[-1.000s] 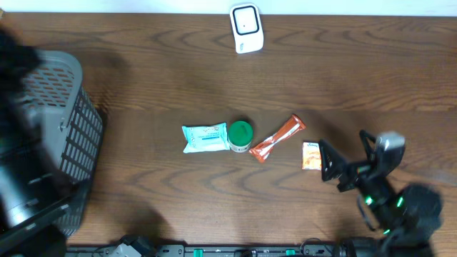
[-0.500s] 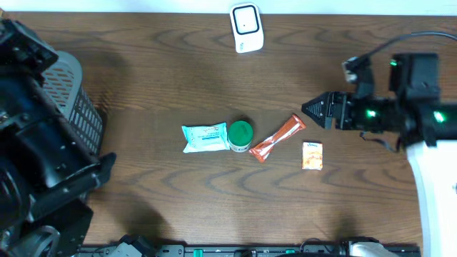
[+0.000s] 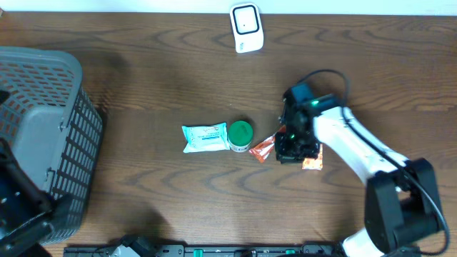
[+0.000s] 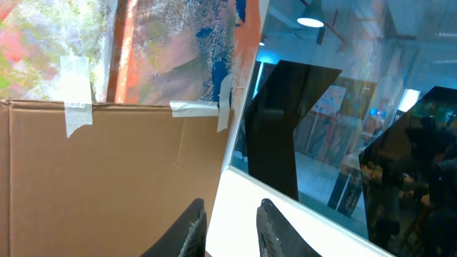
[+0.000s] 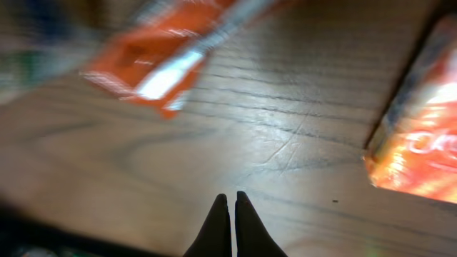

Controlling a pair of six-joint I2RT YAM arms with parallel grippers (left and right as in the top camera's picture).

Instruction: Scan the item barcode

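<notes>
The pincer (image 5: 230, 207) is black, on a white arm (image 3: 350, 139). The table (image 3: 157, 78) under it is dark brown with wavy wood grain. Just left of it the wrapper (image 3: 261, 148) is orange with a white streak; just right, the packet (image 3: 312, 163) is orange. Farther left: a green lid (image 3: 240, 131), a pale teal pack (image 3: 205, 138).

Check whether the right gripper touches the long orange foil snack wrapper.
Apart. The right wrist view shows bare table between the shut right gripper and the orange wrapper.

Table (image 5: 235, 135) gap between snack bar (image 5: 168, 64), orange packet (image 5: 421, 150); basket (image 3: 78, 143) far left.
</notes>
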